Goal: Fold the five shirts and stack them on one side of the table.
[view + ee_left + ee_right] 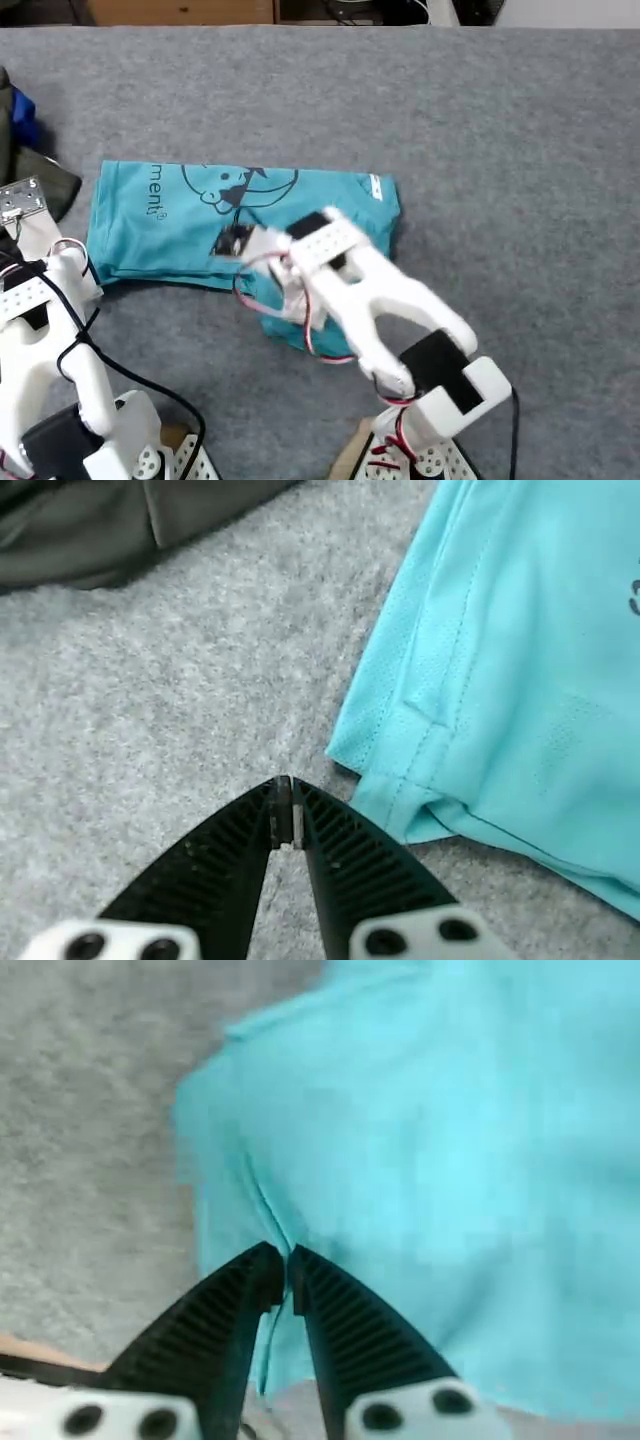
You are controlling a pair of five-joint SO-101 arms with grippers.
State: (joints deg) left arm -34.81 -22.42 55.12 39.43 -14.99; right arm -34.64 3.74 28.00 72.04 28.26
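R gripper (287, 1265) is moving, pressed shut, tips on a crease of the teal shirt (150, 235); can't tell if cloth's pinched. L gripper (285, 815), closed & empty, is hovering over bare table (500, 150) just beside the shirt's left-end hem. Shirt's long axis is running left-right; R gripper is the nearer 1. Dark clothes (30, 175) are lying far left.

open mat (520, 150) right, teal shirt (170, 235) centre, dark clothes (22, 150) left

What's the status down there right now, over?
Left end effector shut, over grey table beside shirt. Right end effector shut, over shirt's edge. Shirt part-folded, lying flat. Dark clothes off to the side, apart from shirt.
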